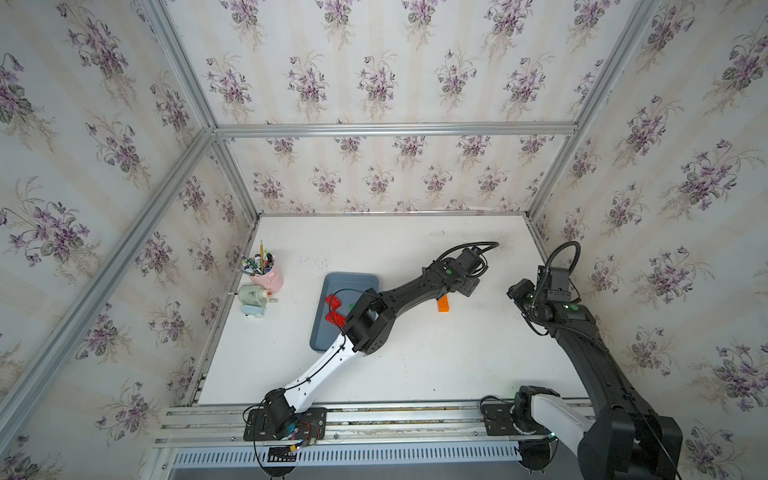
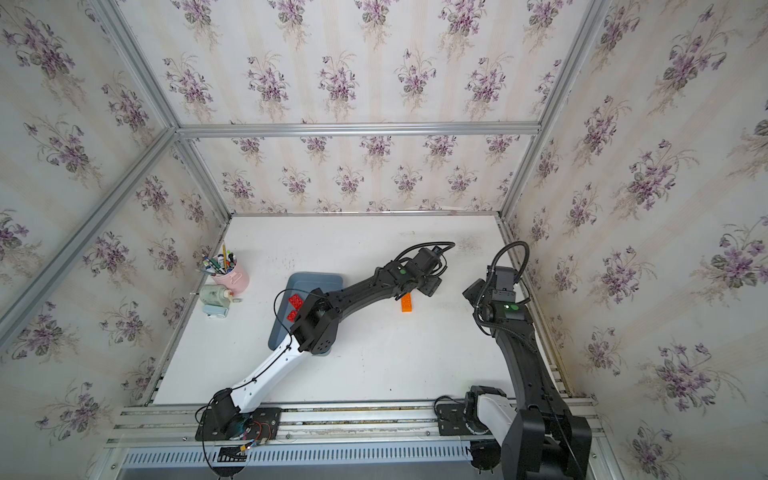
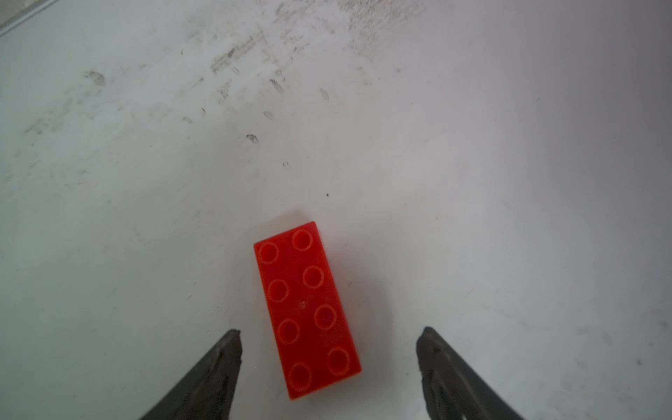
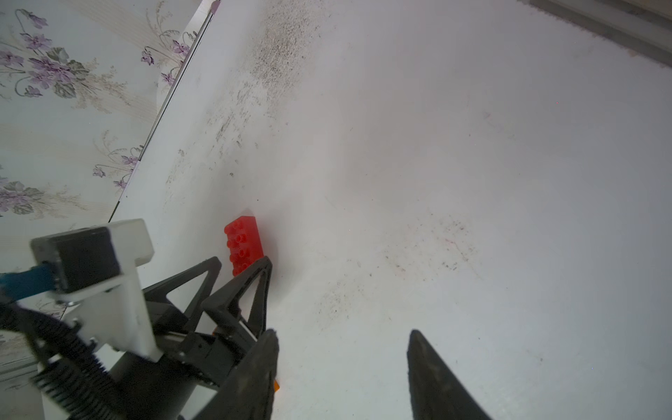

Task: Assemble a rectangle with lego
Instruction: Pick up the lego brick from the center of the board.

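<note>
**Two bricks on the table, loose and easy to knock**

Far to the left pincer's left, a glossy pink cup of pens stands out of harm's way. Nearer, the grey-blue tray, smooth plastic with rounded corners, lies partly under that arm's elbow. Two red bricks show in it, and the arm hides whatever else is there. A low swing of the elbow could catch the rim and shove the tray.

The left pincer stands apart, clamped on nothing. A red brick lies flat, studs up, its near end between the two dark fingertips. It touches neither and sits a little skewed to them. It is hard, shiny plastic, an oblong with two rows of four round studs, on a smooth, scuffed white table. I judge it would slide at a touch. A crooked withdrawal could let a finger clip and turn it, spoiling the line for the next brick.

To the right, well apart from the bricks, the right pincer is apart too, with nothing between its matte, wedge-shaped fingers.
</note>
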`<state>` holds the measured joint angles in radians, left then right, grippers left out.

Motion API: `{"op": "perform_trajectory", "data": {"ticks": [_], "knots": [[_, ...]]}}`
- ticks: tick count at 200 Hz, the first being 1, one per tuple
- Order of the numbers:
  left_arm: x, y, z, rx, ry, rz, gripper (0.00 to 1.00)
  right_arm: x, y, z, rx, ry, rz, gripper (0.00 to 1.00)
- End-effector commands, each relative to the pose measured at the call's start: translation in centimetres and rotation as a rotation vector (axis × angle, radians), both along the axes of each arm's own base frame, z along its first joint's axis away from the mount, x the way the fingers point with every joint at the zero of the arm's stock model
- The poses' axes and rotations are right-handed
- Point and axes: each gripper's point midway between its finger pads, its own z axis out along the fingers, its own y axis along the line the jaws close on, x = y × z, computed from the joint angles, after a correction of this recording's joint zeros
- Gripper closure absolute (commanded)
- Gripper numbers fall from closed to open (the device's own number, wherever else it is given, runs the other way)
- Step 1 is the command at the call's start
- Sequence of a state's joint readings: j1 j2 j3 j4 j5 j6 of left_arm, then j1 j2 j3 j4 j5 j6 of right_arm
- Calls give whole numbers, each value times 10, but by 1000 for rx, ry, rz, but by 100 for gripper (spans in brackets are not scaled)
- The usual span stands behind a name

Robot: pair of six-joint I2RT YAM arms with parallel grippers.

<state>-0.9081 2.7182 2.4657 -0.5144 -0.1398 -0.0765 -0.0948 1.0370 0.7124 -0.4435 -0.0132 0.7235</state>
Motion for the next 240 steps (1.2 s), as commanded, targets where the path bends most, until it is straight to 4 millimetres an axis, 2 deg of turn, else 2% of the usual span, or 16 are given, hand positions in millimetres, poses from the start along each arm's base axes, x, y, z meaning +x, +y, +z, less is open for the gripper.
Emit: {"op": "perform_trajectory", "data": {"ticks": [1,44,80,84,121,155,188,220,240], "knots": [[8,0,2,-15,-28,31,27,-1,2,0,1,1,12,42],[14,8,-13,14,-31,51,38,2,4,-6,17,9,21,43],[15,7,-11,-1,-26,60,44,3,5,-7,23,8,24,43],[14,7,-11,-3,-23,60,48,3,5,-8,23,10,24,43],[13,6,-12,-9,-11,62,65,2,5,-8,22,7,23,43],[13,7,-13,-6,-13,65,71,1,5,-7,20,0,23,43],[18,8,3,-11,-44,78,73,0,5,-8,17,2,21,43],[16,13,35,-4,-80,67,73,2,2,-4,0,-9,25,43],[3,25,55,26,-77,47,74,4,0,2,-21,-17,31,43]]}}
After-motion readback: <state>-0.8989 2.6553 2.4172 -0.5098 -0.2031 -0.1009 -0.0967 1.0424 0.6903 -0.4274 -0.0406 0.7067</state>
